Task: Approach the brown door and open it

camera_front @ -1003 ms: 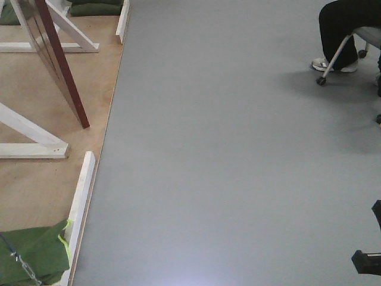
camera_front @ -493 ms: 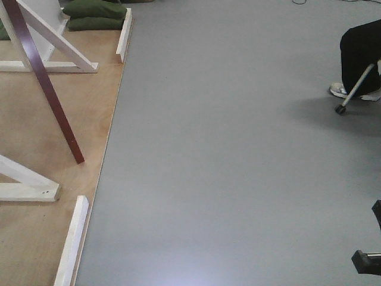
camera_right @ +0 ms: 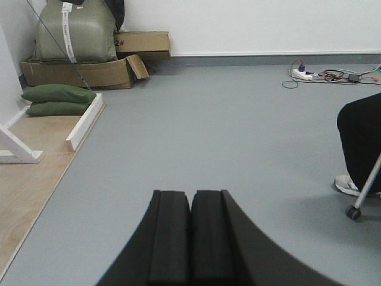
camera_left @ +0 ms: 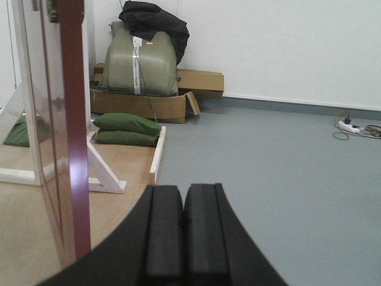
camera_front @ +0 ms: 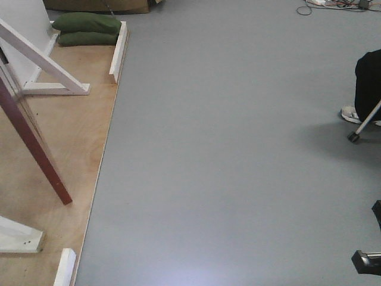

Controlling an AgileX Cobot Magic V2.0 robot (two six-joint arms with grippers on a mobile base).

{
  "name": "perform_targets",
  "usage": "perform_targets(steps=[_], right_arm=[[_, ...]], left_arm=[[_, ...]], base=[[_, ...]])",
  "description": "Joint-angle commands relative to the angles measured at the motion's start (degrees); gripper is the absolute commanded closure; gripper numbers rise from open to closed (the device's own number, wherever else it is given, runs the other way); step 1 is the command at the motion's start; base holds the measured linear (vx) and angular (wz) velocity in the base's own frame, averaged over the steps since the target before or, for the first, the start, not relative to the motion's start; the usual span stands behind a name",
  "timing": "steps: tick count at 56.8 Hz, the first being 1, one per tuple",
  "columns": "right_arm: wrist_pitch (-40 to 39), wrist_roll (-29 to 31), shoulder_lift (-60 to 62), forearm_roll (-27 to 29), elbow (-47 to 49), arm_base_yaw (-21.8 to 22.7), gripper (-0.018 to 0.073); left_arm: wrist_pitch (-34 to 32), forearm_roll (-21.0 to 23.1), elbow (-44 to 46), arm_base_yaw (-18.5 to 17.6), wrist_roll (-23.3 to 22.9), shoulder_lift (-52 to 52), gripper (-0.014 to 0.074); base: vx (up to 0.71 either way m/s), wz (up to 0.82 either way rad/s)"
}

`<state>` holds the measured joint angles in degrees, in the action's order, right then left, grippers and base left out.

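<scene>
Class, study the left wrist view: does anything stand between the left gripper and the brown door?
Nothing visible does. The brown door stands edge-on to the left of the left gripper, with only bare plywood floor between them. The white brace sits farther back, beyond that gap.

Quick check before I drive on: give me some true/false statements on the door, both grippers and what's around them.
1. The door stands on the plywood platform, at the left of the front view. True.
2. The left gripper is shut and empty. True.
3. The right gripper grips the door handle. False: it is shut on nothing and faces the grey floor.
4. The sandbags lie on the floor. False: they lie at the platform's far end.
5. A person's leg shows at the right. True.
</scene>
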<state>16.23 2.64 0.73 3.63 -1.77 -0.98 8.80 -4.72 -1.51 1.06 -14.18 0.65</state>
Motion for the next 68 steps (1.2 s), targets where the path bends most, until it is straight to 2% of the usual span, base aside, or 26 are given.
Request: perform_targets(steps=[1,46,68], right_arm=[[-4.69,0.32,0.62,-0.04,-0.28,0.08,0.0559],[-4.69,0.32,0.62,-0.04,-0.28,0.08,0.0559],[-4.69,0.32,0.62,-0.04,-0.28,0.08,0.0559]], left_arm=[[-4.48,0.32,0.95,-0.37,-0.49,0.80,0.0600],[-4.48,0.32,0.95,-0.32,-0.49,0.80,0.0600],[-4.48,0.32,0.95,-0.32,-0.49,0.80,0.0600]], base=[[0.48,-0.02],[0.40,0.03],[0.11,0.02]])
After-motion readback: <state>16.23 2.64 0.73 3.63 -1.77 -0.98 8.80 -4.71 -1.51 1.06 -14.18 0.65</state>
